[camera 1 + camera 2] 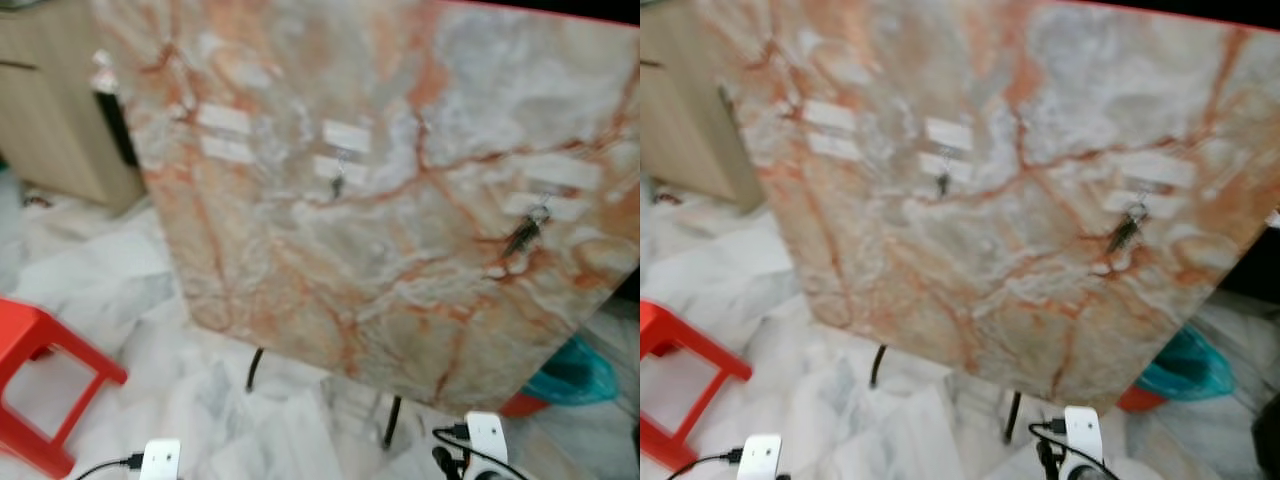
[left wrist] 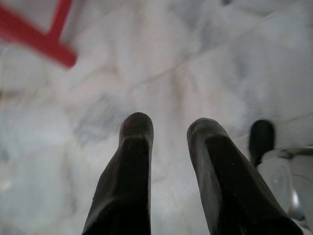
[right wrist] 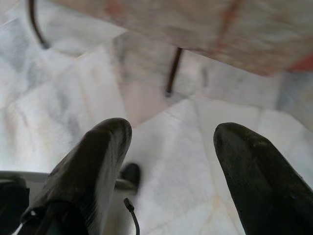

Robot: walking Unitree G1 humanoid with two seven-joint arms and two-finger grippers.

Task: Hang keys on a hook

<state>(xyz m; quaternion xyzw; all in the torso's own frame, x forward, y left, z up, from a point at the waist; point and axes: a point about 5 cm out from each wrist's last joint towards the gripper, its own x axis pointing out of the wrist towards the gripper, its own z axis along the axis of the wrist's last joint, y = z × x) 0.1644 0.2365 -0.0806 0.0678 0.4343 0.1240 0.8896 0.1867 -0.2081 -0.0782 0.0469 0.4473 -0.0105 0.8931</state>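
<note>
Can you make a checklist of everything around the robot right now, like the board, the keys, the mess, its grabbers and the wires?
Surface: marbled board, leaning on thin dark legs, picture blurred.
Job's things: keys hang under the right white strip; a smaller dark item hangs at the middle strips; the left strips look bare.
Clutter: red stool, teal object.
Grippers: left gripper and right gripper low over the floor, jaws open, holding nothing.
Cables: black cable by the right wrist.
Surroundings: white marble floor, wooden cabinet.

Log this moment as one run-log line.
phase: approach | board: marbled panel on dark legs | keys hanging at board's right | left tool open, empty, over floor | right tool open, empty
</note>
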